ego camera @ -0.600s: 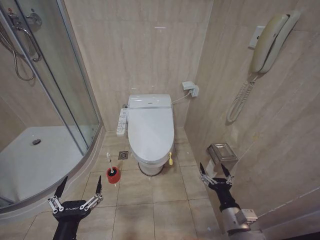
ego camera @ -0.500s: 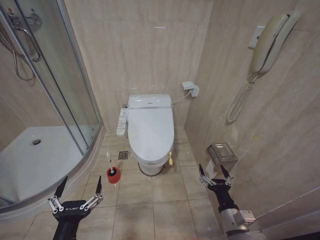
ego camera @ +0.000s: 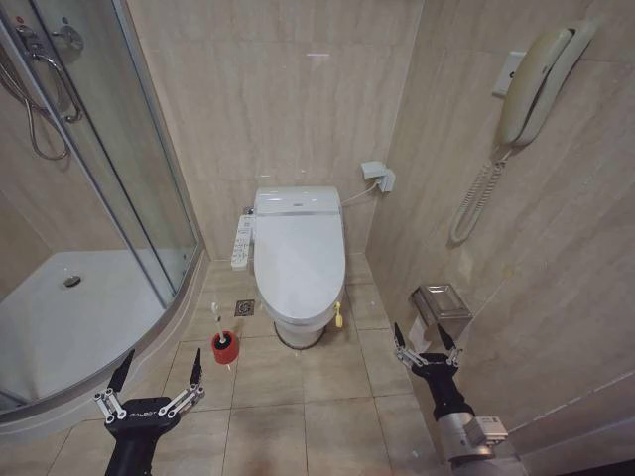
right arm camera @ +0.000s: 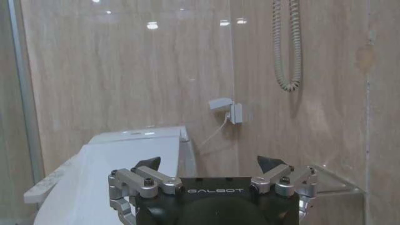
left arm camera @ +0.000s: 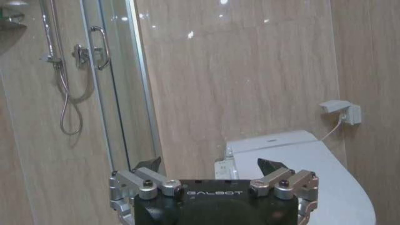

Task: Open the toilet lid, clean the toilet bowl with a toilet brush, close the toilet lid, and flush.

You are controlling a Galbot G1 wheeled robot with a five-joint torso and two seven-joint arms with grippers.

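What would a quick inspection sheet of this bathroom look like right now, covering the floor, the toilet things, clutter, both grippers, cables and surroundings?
Surface: beige tiled floor, small floor drain beside the toilet.
Job's things: toilet lid shut; toilet brush standing in its red holder on the floor, to the robot's left of the toilet.
Clutter: small yellow item at the toilet's base.
Grippers: left gripper open, empty, low near the shower; right gripper open, empty, by the wall.
Cables: coiled phone cord; toilet's cable to a wall socket.
Surroundings: glass shower enclosure, wall phone, metal paper holder.
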